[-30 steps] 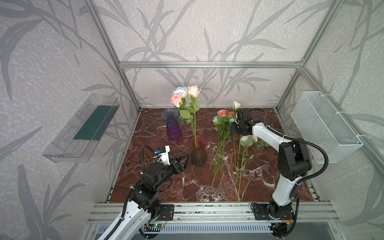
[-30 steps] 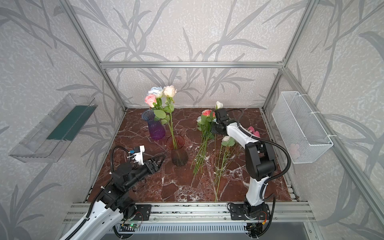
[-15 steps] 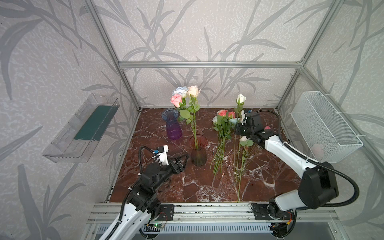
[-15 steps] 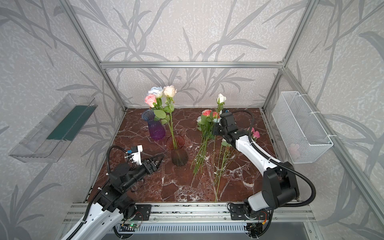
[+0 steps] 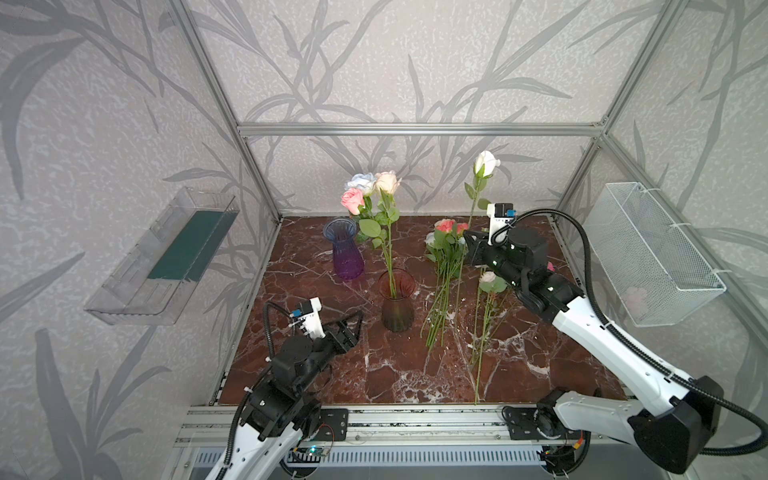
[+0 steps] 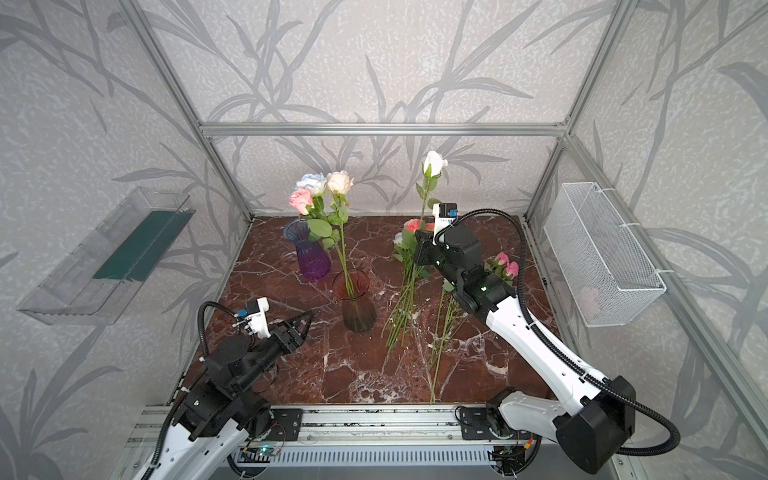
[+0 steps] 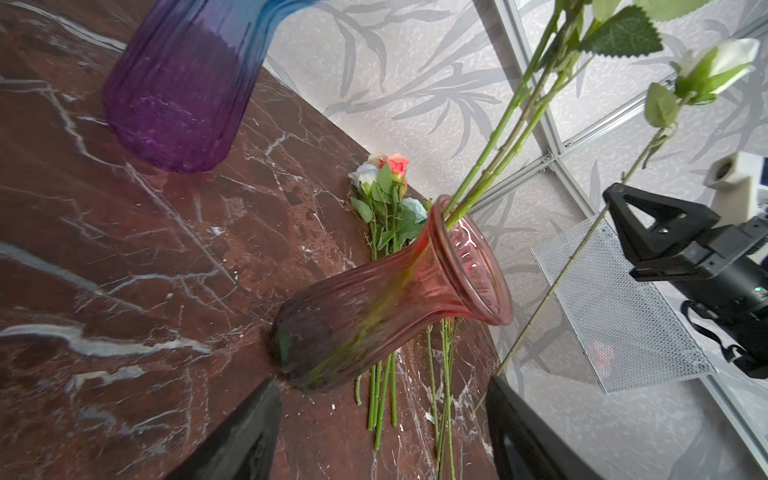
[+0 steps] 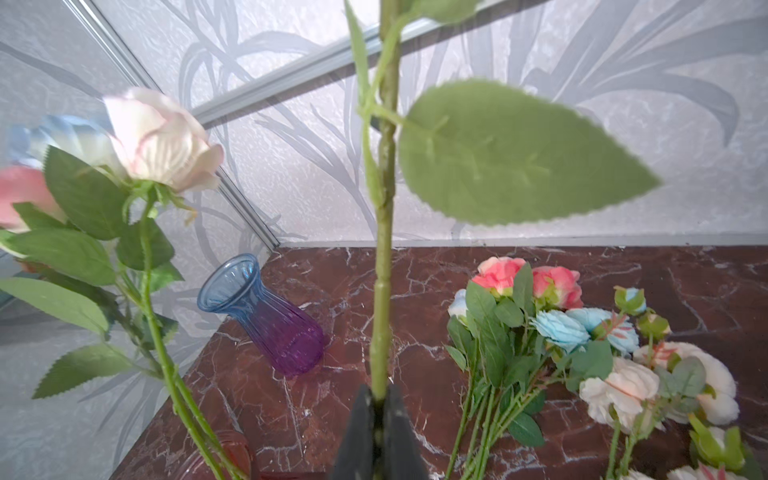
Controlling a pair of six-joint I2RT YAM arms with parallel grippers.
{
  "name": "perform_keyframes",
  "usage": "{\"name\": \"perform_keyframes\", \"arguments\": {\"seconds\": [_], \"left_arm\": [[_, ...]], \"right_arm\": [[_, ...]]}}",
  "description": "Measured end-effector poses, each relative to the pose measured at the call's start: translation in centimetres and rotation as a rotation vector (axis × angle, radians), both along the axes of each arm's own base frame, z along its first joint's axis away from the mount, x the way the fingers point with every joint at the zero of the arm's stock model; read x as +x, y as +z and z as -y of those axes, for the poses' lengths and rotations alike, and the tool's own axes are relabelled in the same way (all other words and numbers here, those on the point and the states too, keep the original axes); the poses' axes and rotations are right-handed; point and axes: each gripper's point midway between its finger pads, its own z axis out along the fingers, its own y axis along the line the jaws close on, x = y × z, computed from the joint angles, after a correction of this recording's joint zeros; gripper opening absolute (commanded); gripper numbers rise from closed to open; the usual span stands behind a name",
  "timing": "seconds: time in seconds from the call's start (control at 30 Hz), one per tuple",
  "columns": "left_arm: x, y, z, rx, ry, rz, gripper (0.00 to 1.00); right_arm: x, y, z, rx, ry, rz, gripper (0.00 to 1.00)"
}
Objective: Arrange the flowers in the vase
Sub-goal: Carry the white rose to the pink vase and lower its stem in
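A pink glass vase (image 5: 396, 305) (image 6: 358, 303) (image 7: 390, 291) stands mid-table with three flowers (image 5: 370, 189) in it: pink, pale-blue and cream heads. My right gripper (image 5: 471, 249) (image 6: 419, 249) (image 8: 379, 415) is shut on the stem of a white rose (image 5: 485, 162) (image 6: 433, 163), held upright in the air to the right of the vase. More flowers (image 5: 444, 266) (image 8: 540, 324) lie on the table below it. My left gripper (image 5: 353, 324) (image 6: 305, 322) (image 7: 382, 384) is open and empty, low beside the vase's left side.
A purple-blue vase (image 5: 347, 253) (image 8: 270, 328) stands empty behind the pink one. A white wire basket (image 5: 652, 257) hangs on the right wall and a clear plastic tray (image 5: 166, 257) on the left wall. Long stems (image 5: 478, 349) reach toward the table's front edge.
My right gripper has risen from the table with the white rose, whose head now stands well above the lying flowers. The left arm has barely moved.
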Motion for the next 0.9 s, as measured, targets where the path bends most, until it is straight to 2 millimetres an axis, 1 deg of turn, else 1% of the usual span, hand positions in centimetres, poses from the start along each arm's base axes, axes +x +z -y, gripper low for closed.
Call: {"name": "perform_keyframes", "arguments": {"seconds": [0.13,0.3,0.37,0.5,0.63,0.73,0.8,0.9], "left_arm": [[-0.3,-0.2,-1.2,0.007,0.052,-0.013,0.78],[-0.4,-0.5,-2.0,0.028,0.091,-0.033,0.78],[-0.5,-0.5,-2.3,0.036,0.107,-0.037,0.78],[-0.5,-0.1,-2.5,0.034,0.117,-0.028,0.78],[-0.4,0.0,-2.5,0.031,0.116,-0.024,0.78],[-0.4,0.1,-2.5,0.027,0.116,-0.02,0.78],[-0.4,0.1,-2.5,0.026,0.116,-0.017,0.78],[-0.3,0.2,-2.4,0.023,0.116,-0.013,0.78]], "right_arm": [[-0.7,3.5,-1.5,0.028,0.036,0.088,0.0],[-1.7,9.8,-3.1,0.082,0.077,0.23,0.0],[-2.3,11.8,-3.5,0.098,0.087,0.278,0.0],[-3.4,15.0,-3.9,0.126,0.103,0.359,0.0],[-3.7,16.6,-4.7,0.155,0.117,0.403,0.0],[-3.1,17.2,-5.9,0.173,0.128,0.416,0.0],[-2.6,17.1,-6.8,0.178,0.138,0.417,0.0],[-2.0,16.3,-8.6,0.172,0.16,0.405,0.0]]}}
